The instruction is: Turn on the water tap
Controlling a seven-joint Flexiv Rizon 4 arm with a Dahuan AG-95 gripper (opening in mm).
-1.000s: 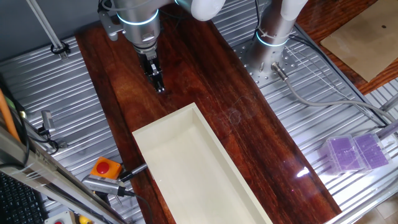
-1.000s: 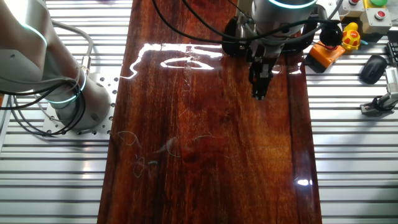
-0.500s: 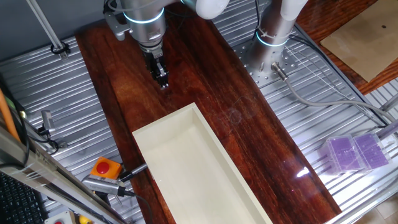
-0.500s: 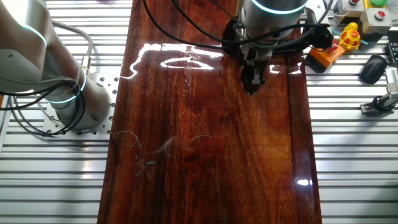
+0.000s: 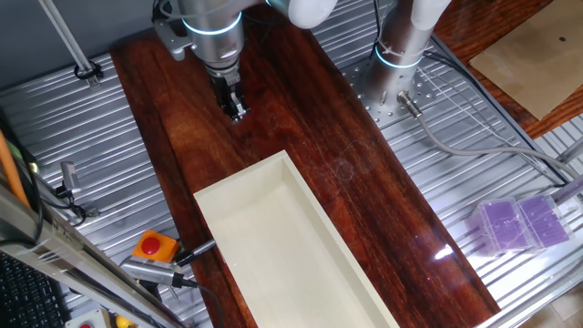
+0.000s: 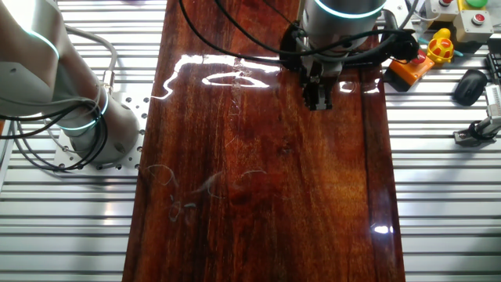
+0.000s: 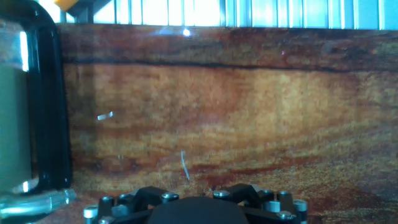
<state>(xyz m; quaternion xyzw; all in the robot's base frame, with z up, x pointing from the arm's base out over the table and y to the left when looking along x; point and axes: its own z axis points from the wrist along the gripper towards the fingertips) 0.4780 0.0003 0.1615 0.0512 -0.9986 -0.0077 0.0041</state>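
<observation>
No water tap shows plainly in any view. In the hand view a black curved frame (image 7: 50, 93), like a C-clamp, stands at the left edge with a metal rod (image 7: 37, 202) at its foot; what it holds is cut off. My gripper (image 5: 237, 112) hangs over the dark wooden board (image 5: 301, 109) just beyond the cream box's far corner. It also shows in the other fixed view (image 6: 317, 100). Its fingers look pressed together with nothing between them. The hand view shows only the gripper's base (image 7: 193, 208), not the fingertips.
A long cream box (image 5: 273, 246) lies on the near half of the board. A second arm's base (image 5: 401, 55) stands at the right. An orange button box (image 5: 155, 246) and tools lie on the left rails. A purple tray (image 5: 519, 223) sits at the right.
My gripper has moved a little sideways, toward the second arm's base. Nothing else has moved.
</observation>
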